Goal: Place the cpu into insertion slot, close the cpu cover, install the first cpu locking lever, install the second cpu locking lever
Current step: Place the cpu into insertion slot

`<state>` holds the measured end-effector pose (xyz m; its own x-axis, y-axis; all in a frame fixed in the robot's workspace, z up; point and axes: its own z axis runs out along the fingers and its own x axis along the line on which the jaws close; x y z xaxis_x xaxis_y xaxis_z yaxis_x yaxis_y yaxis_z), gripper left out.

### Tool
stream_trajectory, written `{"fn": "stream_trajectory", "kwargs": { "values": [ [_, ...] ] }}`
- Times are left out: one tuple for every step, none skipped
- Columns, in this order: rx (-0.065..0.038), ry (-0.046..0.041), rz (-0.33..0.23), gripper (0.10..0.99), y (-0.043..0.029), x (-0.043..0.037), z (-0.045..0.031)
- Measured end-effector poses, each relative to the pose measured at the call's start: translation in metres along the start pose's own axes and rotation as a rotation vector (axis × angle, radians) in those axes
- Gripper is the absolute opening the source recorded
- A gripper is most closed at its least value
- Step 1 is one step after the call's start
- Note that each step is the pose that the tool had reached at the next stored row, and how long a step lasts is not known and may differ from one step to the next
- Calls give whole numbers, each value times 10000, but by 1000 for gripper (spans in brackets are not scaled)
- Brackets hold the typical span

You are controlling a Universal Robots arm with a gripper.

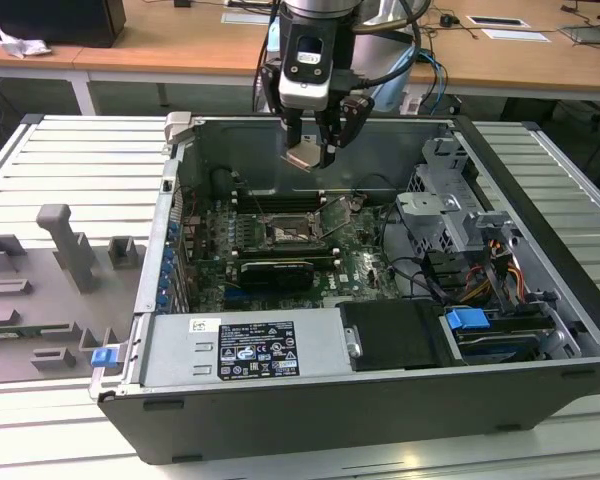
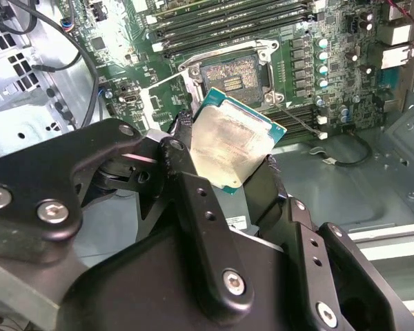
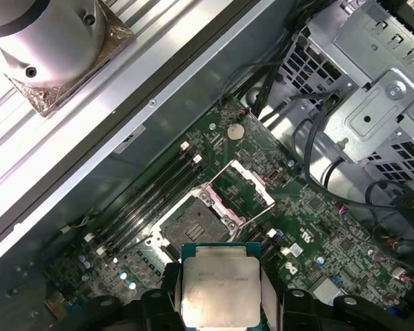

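Cpu (image 2: 234, 141) gripped at two opposite edges by the pincer (image 1: 308, 152), which is mostly open around it; dull metal face visible in both wrist views; held in the air above the open computer case (image 1: 380, 400), clear of the green board (image 1: 365, 262); socket (image 3: 193, 224) below lies bare and untouched; cover frame (image 3: 255, 183) tilted up beside it; case rests on ribbed counter (image 1: 70, 160).
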<state>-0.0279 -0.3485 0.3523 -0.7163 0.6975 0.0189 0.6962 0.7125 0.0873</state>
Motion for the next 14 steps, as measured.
{"fn": "stream_trajectory", "kwargs": {
  "values": [
    [-1, -3, 31, 541, 0, 0, 0],
    [-2, -6, 61, 541, 0, 0, 0],
    [-2, -8, 89, 541, 0, 0, 0],
    [-4, -13, 144, 541, 0, 0, 1],
    [-4, -16, 174, 541, 0, 0, 1],
    [-4, -19, 212, 541, 0, 0, 1],
    [-5, -22, 247, 541, 0, 0, 1],
    [-6, -25, 281, 541, 0, 0, 1],
    [-6, -28, 313, 541, 0, 0, 1],
    [-7, -31, 342, 541, 0, 0, 1],
    [-8, -33, 376, 541, 0, 0, 1],
    [-8, -36, 405, 541, 0, 0, 2],
    [-9, -39, 440, 541, 0, 0, 2],
    [-9, -42, 473, 541, 0, 0, 2]
  ]
}}
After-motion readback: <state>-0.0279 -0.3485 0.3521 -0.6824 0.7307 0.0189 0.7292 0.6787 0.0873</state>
